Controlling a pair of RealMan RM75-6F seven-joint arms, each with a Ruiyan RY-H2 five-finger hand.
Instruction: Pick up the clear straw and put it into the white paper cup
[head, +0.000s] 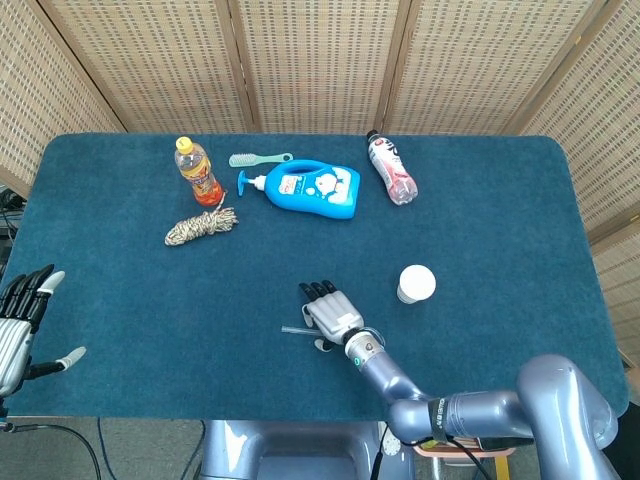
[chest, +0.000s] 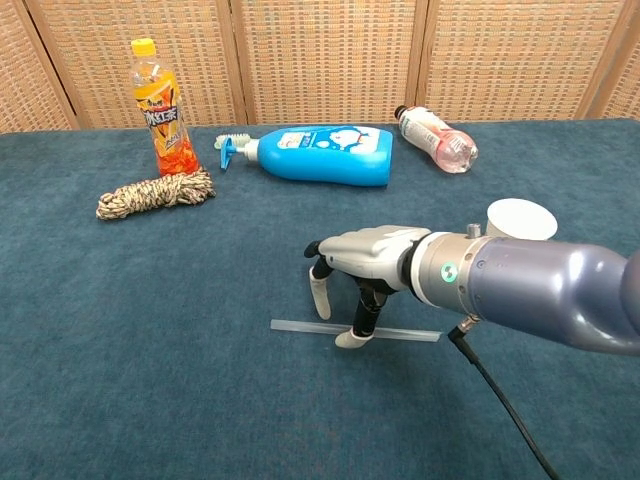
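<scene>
Progress stands at the grasp stage. The clear straw (chest: 355, 331) lies flat on the blue table cover (chest: 150, 300), not yet lifted. The right hand (chest: 365, 262) is positioned palm-down directly over the straw's middle, fingers apart and pointing downward; one fingertip (chest: 352, 338) appears to touch or sit just in front of the straw, and another hangs behind it. No pinch is visible, so the straw is judged not held. The white paper cup (chest: 520, 219) stands upright, near the straw on the right-hand side, partly hidden by the right forearm in the chest view. The left hand (head: 22, 325) rests open at the table's left edge, holding nothing. Remaining steps: pinch, lift, carry, insert.
</scene>
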